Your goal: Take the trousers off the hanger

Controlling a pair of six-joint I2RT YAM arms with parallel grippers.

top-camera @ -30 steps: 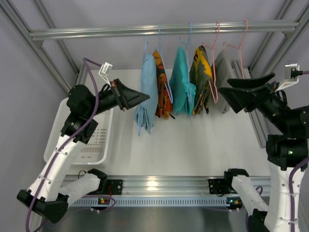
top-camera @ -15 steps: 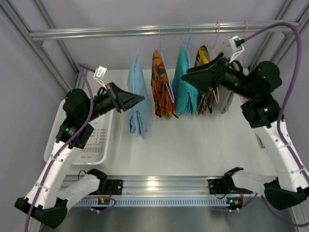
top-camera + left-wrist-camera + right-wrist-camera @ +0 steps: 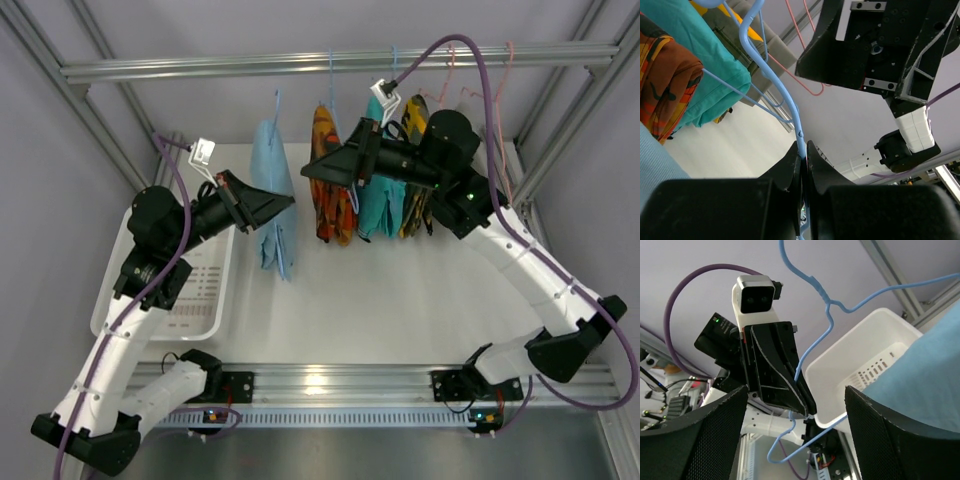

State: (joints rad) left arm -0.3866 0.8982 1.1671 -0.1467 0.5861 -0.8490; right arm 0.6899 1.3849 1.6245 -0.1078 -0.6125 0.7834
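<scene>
Sky-blue trousers are hanging folded over the hanger in the upper middle of the top view, above the table. They are hanging apart from the orange-patterned garment and the teal garment to their right. The left end effector is reaching in from the left, its tip lying across the upper half of the cloth. The right end effector is pointing in from the right, its tip sitting just beside the trousers' upper right edge, between them and the orange-patterned garment. Whether the hook is touching the rail cannot be told from here.

The left wrist view is showing the grip. The left end effector is clenched on the hanger's thin blue wire, just under a small knot, and the trousers are showing as a pale patch at the lower left.

Only the right wrist view is showing the right end effector released, its fingers standing wide apart at the lower corners with nothing held. Between them the left end effector is pinching the wire below the hanger's twisted neck. A white basket is lying behind it, and the trousers are filling the right edge.
</scene>
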